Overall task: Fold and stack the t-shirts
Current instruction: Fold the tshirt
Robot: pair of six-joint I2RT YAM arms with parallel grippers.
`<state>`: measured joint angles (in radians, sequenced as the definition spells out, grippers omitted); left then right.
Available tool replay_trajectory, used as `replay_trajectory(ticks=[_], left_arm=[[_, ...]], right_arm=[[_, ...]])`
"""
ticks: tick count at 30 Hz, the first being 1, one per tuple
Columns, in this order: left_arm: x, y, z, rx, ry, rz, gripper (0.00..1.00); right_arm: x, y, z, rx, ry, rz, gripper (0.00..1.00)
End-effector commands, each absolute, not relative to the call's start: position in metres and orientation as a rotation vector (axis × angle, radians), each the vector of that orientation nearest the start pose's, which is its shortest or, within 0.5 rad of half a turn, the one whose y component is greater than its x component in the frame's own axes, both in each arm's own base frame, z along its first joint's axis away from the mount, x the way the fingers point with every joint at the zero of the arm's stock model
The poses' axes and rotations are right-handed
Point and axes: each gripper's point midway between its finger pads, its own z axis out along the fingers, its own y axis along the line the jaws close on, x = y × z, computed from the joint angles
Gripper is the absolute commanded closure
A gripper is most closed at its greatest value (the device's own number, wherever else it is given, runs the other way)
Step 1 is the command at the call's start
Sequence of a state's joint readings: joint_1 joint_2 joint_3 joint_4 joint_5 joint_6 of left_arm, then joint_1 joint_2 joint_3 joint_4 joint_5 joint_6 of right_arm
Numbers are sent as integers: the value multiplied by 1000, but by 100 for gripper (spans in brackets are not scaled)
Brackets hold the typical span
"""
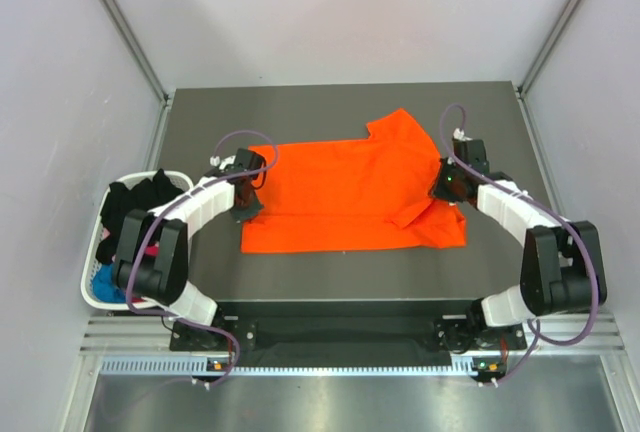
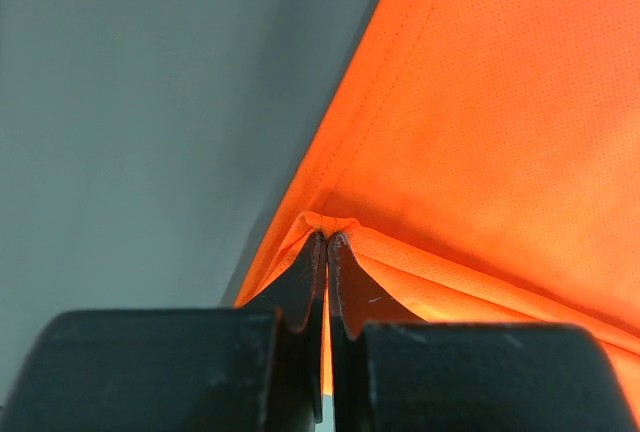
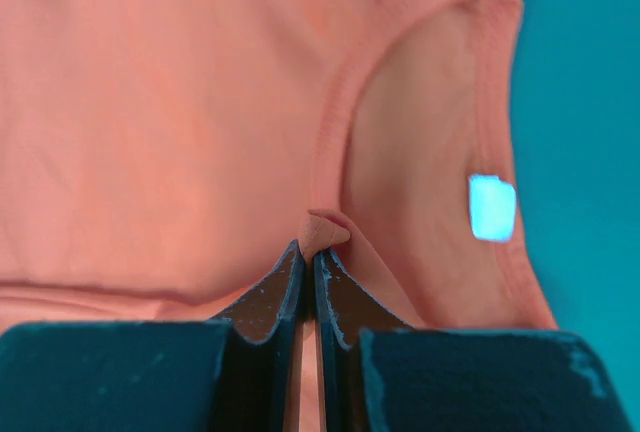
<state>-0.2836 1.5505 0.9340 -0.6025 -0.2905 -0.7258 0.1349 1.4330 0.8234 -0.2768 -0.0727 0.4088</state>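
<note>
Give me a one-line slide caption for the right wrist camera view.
Right wrist view: jaws shut on a pinch of the orange t-shirt at its neckline, white neck label alongside.

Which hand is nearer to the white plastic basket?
Left. The left hand pinches the edge of the orange cloth t-shirt beside the white plastic basket; the right hand grips its opposite end.

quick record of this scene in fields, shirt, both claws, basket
shirt: orange t-shirt spread on the table, right end rumpled
left claw: shut on the shirt's left edge
right claw: shut on cloth beside the neck opening
label: pale, inside the neck
basket: white, left of the table, holding black and coloured clothes
</note>
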Motion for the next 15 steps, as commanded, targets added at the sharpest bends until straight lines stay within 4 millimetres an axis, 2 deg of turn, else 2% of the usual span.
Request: replay_trajectory(ticks=[1, 7, 15], left_arm=[[313, -58, 44, -660, 2591, 151, 100], [316, -54, 42, -645, 2592, 199, 100], [317, -54, 36, -652, 2611, 220, 100]], right_arm=[[368, 80, 81, 227, 2410, 254, 95], [374, 69, 78, 212, 2416, 120, 97], [378, 70, 73, 216, 2440, 94, 93]])
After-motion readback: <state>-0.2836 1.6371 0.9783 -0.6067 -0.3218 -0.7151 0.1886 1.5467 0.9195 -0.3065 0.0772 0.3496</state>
